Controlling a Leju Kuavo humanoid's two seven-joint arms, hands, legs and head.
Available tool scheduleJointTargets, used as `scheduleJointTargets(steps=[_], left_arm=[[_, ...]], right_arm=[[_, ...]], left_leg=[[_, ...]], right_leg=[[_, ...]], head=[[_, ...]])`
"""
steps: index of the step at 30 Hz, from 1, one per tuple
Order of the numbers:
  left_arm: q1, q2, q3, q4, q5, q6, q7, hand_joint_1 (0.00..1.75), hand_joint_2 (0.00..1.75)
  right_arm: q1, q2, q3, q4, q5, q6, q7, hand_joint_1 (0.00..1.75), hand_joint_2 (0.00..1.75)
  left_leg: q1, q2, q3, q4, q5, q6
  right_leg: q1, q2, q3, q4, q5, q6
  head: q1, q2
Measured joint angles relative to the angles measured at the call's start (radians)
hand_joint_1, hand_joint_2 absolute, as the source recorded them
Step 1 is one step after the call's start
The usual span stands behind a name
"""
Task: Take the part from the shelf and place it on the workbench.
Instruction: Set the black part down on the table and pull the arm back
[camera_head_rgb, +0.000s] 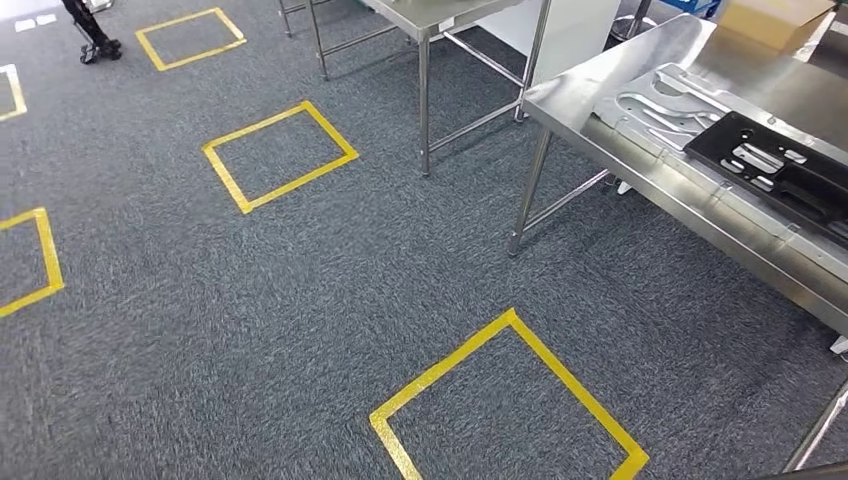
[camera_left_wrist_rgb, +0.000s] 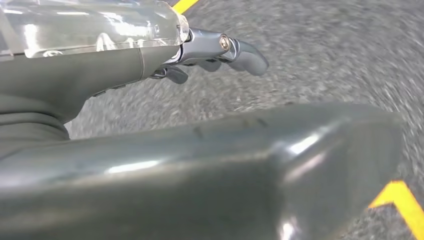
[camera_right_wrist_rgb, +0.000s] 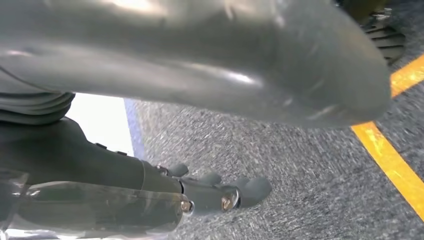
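- A long stainless-steel workbench (camera_head_rgb: 640, 170) runs along the head view's 2 to 4 o'clock side.
- On it lies a flat black plastic part with cut-outs (camera_head_rgb: 775, 165), touching a pale silver pressed-metal part (camera_head_rgb: 660, 105) at its 10 o'clock.
- A second steel table (camera_head_rgb: 425, 20) stands at 12 o'clock.
- Yellow tape squares (camera_head_rgb: 280, 155) mark the grey speckled carpet (camera_head_rgb: 300, 300).
- The left hand (camera_left_wrist_rgb: 150, 125) hangs over the carpet, its dark fingers (camera_left_wrist_rgb: 245, 55) stretched out, holding nothing.
- The right hand (camera_right_wrist_rgb: 200, 65) hangs likewise, its fingers (camera_right_wrist_rgb: 250, 192) apart and bare, with a yellow tape line (camera_right_wrist_rgb: 395, 165) beyond it.
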Motion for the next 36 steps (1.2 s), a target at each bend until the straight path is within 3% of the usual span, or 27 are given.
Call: scheduleJointTargets(steps=[2, 3, 4, 6, 8, 9, 11, 13, 15, 16, 17, 18, 19, 20, 22, 24, 26, 27, 29, 31, 33, 34, 36], left_arm=[[0.0, 0.0, 0.0, 0.0, 0.0, 0.0, 0.001, 0.0, 0.0], [0.0, 0.0, 0.0, 0.0, 0.0, 0.0, 0.001, 0.0, 0.0], [0.001, 0.0, 0.0, 0.0, 0.0, 0.0, 0.002, 0.0, 0.0], [0.0, 0.0, 0.0, 0.0, -0.001, 0.001, 0.003, 0.0, 0.0], [-0.001, 0.0, 0.0, 0.0, -0.003, 0.001, 0.003, 0.0, 0.0], [-0.001, 0.0, 0.0, 0.0, -0.006, 0.0, 0.003, 0.0, 0.0], [0.0, 0.0, 0.0, 0.0, -0.014, -0.003, 0.003, 0.0, 0.0], [0.0, 0.0, 0.0, 0.0, -0.018, -0.006, 0.003, 0.0, 0.0], [-0.001, 0.0, 0.0, 0.0, -0.023, -0.011, 0.005, 0.0, 0.0], [-0.001, 0.0, 0.0, 0.0, -0.027, -0.014, 0.006, 0.0, 0.0], [0.0, 0.0, 0.0, 0.0, -0.032, -0.016, 0.007, 0.0, 0.0], [0.001, 0.0, -0.001, 0.0, -0.036, -0.018, 0.007, 0.0, 0.0], [0.002, 0.001, -0.001, 0.0, -0.038, -0.02, 0.008, 0.0, 0.0], [0.002, 0.001, -0.001, 0.0, -0.039, -0.021, 0.008, 0.0, 0.0], [0.002, 0.001, -0.003, 0.0, -0.047, -0.026, 0.009, 0.0, 0.0], [0.0, 0.001, -0.006, 0.0, -0.054, -0.032, 0.009, 0.0, 0.0], [0.0, 0.002, -0.008, 0.0, -0.058, -0.037, 0.008, 0.0, 0.0], [0.002, 0.004, -0.009, 0.0, -0.063, -0.039, 0.008, 0.0, 0.0], [0.004, 0.008, -0.01, 0.0, -0.07, -0.043, 0.008, 0.0, 0.0], [0.002, 0.011, -0.014, 0.0, -0.073, -0.046, 0.009, 0.0, 0.0], [0.003, 0.014, -0.019, 0.0, -0.073, -0.048, 0.009, 0.0, 0.0], [0.004, 0.015, -0.021, 0.0, -0.073, -0.048, 0.01, 0.0, 0.0], [0.005, 0.018, -0.025, 0.0, -0.073, -0.049, 0.01, 0.0, 0.0]], right_arm=[[0.005, 0.002, 0.0, 0.0, 0.0, 0.001, 0.0, 0.0, 0.0], [0.006, 0.003, 0.0, 0.0, 0.0, 0.002, 0.0, 0.0, 0.0], [0.005, 0.003, 0.0, 0.0, 0.001, 0.004, -0.001, 0.0, 0.0], [0.003, 0.004, 0.002, 0.0, 0.003, 0.01, -0.002, 0.0, 0.0], [0.002, 0.004, 0.005, 0.0, 0.007, 0.019, -0.003, 0.0, 0.0], [0.0, 0.004, 0.007, 0.0, 0.009, 0.024, -0.001, 0.0, 0.0], [-0.005, 0.005, 0.008, 0.001, 0.011, 0.034, 0.005, 0.0, 0.0], [-0.007, 0.007, 0.009, 0.001, 0.011, 0.043, 0.011, 0.0, 0.0], [-0.003, 0.008, 0.009, 0.001, 0.011, 0.05, 0.016, 0.0, 0.0], [-0.001, 0.009, 0.009, 0.001, 0.01, 0.053, 0.019, 0.0, 0.0], [0.001, 0.009, 0.009, 0.001, 0.009, 0.056, 0.021, 0.0, 0.0], [0.003, 0.009, 0.009, 0.001, 0.008, 0.058, 0.023, 0.0, 0.0], [0.005, 0.009, 0.009, 0.001, 0.007, 0.06, 0.024, 0.0, 0.0], [0.006, 0.009, 0.009, 0.001, 0.005, 0.061, 0.025, 0.0, 0.0], [0.007, 0.007, 0.009, 0.001, 0.001, 0.063, 0.025, 0.0, 0.0], [0.007, 0.006, 0.009, 0.001, -0.003, 0.063, 0.026, 0.0, 0.0], [0.006, 0.004, 0.009, 0.001, -0.007, 0.064, 0.028, 0.0, 0.0], [0.005, 0.004, 0.009, 0.001, -0.009, 0.064, 0.03, 0.0, 0.0], [0.007, 0.004, 0.009, 0.001, -0.012, 0.065, 0.034, 0.0, 0.0], [0.012, 0.004, 0.009, 0.001, -0.015, 0.065, 0.037, 0.0, 0.0], [0.014, 0.004, 0.008, 0.001, -0.016, 0.065, 0.038, 0.0, 0.0], [0.014, 0.003, 0.008, 0.001, -0.016, 0.065, 0.039, 0.0, 0.0], [0.013, 0.003, 0.008, 0.001, -0.016, 0.066, 0.039, 0.0, 0.0]], left_leg=[[0.012, 0.017, -0.038, 0.123, -0.056, -0.013], [0.017, 0.022, -0.037, 0.143, -0.057, -0.019], [0.023, 0.026, -0.013, 0.12, -0.039, -0.025], [0.032, 0.054, 0.079, -0.021, 0.007, -0.033], [0.029, 0.08, 0.141, -0.12, 0.031, -0.025], [0.026, 0.085, 0.147, -0.134, 0.028, -0.016], [0.024, 0.072, 0.141, -0.137, 0.029, 0.003], [0.026, 0.058, 0.138, -0.146, 0.033, 0.019], [0.024, 0.043, 0.13, -0.148, 0.042, 0.031], [0.021, 0.034, 0.126, -0.147, 0.045, 0.035], [0.018, 0.024, 0.122, -0.147, 0.047, 0.037], [0.014, 0.013, 0.12, -0.146, 0.048, 0.038], [0.011, 0.002, 0.12, -0.145, 0.049, 0.039], [0.009, -0.01, 0.121, -0.144, 0.049, 0.038], [0.005, -0.03, 0.122, -0.143, 0.051, 0.036], [0.006, -0.048, 0.116, -0.141, 0.056, 0.028], [0.008, -0.067, 0.109, -0.143, 0.063, 0.015], [0.007, -0.064, 0.105, -0.14, 0.061, 0.01], [0.005, -0.032, 0.08, -0.087, 0.023, 0.0], [0.011, 0.006, 0.025, 0.036, -0.046, -0.008], [0.02, 0.019, -0.014, 0.131, -0.08, -0.018], [0.024, 0.023, -0.01, 0.13, -0.071, -0.022], [0.03, 0.045, 0.061, 0.007, -0.01, -0.027]], right_leg=[[0.0, -0.028, -0.01, 0.004, 0.005, 0.003], [-0.001, -0.041, -0.016, 0.008, 0.007, 0.005], [-0.003, -0.053, -0.02, 0.012, 0.007, 0.008], [-0.006, -0.075, -0.026, 0.024, 0.003, 0.018], [-0.005, -0.091, -0.028, 0.035, -0.002, 0.031], [-0.003, -0.097, -0.028, 0.038, -0.003, 0.037], [-0.002, -0.104, -0.028, 0.042, -0.006, 0.051], [-0.007, -0.073, -0.041, 0.07, -0.031, 0.064], [-0.01, -0.026, -0.091, 0.177, -0.099, 0.069], [-0.01, -0.015, -0.126, 0.249, -0.133, 0.069], [-0.01, -0.011, -0.155, 0.308, -0.153, 0.068], [-0.009, -0.009, -0.17, 0.336, -0.152, 0.065], [-0.009, -0.007, -0.166, 0.323, -0.129, 0.061], [-0.007, -0.001, -0.143, 0.271, -0.09, 0.054], [-0.003, 0.034, -0.085, 0.132, -0.018, 0.036], [0.001, 0.061, -0.058, 0.061, 0.005, 0.025], [0.001, 0.051, -0.056, 0.049, 0.008, 0.021], [-0.001, 0.041, -0.054, 0.041, 0.013, 0.018], [-0.007, 0.017, -0.049, 0.023, 0.024, 0.01], [-0.006, -0.009, -0.049, 0.02, 0.026, 0.006], [-0.005, -0.034, -0.051, 0.021, 0.025, 0.007], [-0.005, -0.045, -0.052, 0.023, 0.024, 0.008], [-0.007, -0.065, -0.051, 0.029, 0.02, 0.016]], head=[[0.0, 0.0], [0.0, 0.0], [0.0, 0.0], [0.0, 0.0], [0.0, 0.0], [0.0, 0.0], [0.0, 0.0], [0.001, 0.0], [0.001, 0.0], [0.001, 0.0], [0.001, 0.0], [0.001, 0.0], [0.001, 0.0], [0.001, 0.0], [0.001, 0.0], [0.001, 0.0], [0.001, 0.0], [0.001, 0.0], [0.0, 0.0], [0.0, 0.0], [0.0, 0.0], [0.0, 0.0], [0.0, 0.0]])
